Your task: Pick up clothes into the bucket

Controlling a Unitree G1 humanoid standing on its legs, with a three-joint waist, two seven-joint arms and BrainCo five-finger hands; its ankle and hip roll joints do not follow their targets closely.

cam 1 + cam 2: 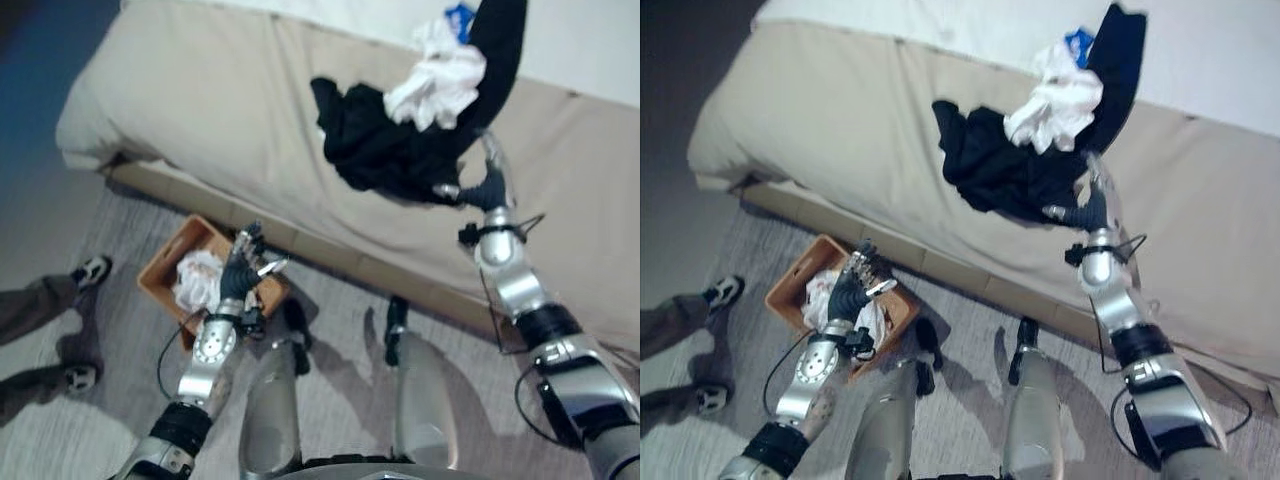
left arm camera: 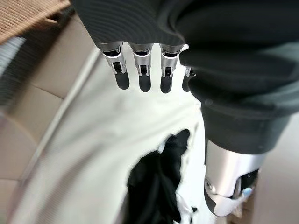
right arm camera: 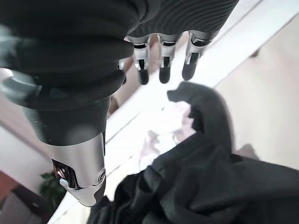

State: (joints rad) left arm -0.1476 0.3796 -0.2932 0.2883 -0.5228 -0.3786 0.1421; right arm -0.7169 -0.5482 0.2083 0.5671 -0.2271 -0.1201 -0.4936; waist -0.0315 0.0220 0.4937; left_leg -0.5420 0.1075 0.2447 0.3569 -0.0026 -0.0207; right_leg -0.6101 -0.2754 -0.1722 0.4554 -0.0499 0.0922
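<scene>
A heap of black clothes [image 1: 380,140] lies on the beige bed [image 1: 200,110], with a white garment [image 1: 440,80] and a bit of blue cloth [image 1: 458,18] on top of it. My right hand [image 1: 490,185] is raised at the heap's lower right edge. Its fingers [image 3: 161,65] are straight and hold nothing, and the black cloth [image 3: 196,186] lies just past them. A brown woven basket [image 1: 165,265] stands on the floor by the bed with a white cloth [image 1: 197,280] inside. My left hand [image 1: 238,272] hovers over the basket's right side, its fingers [image 2: 140,70] straight and empty.
A person's legs and shoes [image 1: 85,272] stand on the floor left of the basket. The bed's wooden base [image 1: 330,255] runs along behind the basket. A grey rug [image 1: 120,350] covers the floor.
</scene>
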